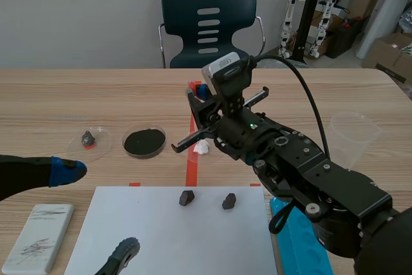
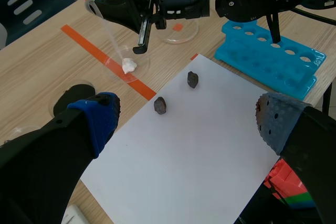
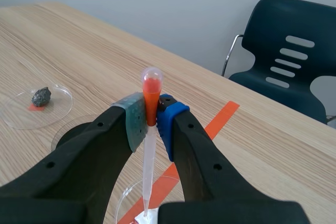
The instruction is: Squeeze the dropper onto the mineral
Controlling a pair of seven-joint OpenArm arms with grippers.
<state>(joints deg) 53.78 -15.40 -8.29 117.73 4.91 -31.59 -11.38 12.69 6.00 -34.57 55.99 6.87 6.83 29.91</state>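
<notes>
right wrist view | right end effector [image 3: 151, 120] pinching clear dropper [image 3: 149, 162] | orange liquid [image 3: 151, 92] inside

Your dropper [image 3: 149, 145] is a slim clear plastic pipette with orange-red liquid in its bulb. It is held bulb up and tip down, pinched just below the bulb between the pads of the right hand [image 3: 151, 118]. Its tip points at the mineral [image 2: 129, 66], a small white lump. You find that lump in a shallow clear dish [image 2: 111, 62] on the table [image 1: 64, 94], over the orange tape line [image 2: 84, 43]. Whether tip and lump touch, you cannot tell.
</notes>
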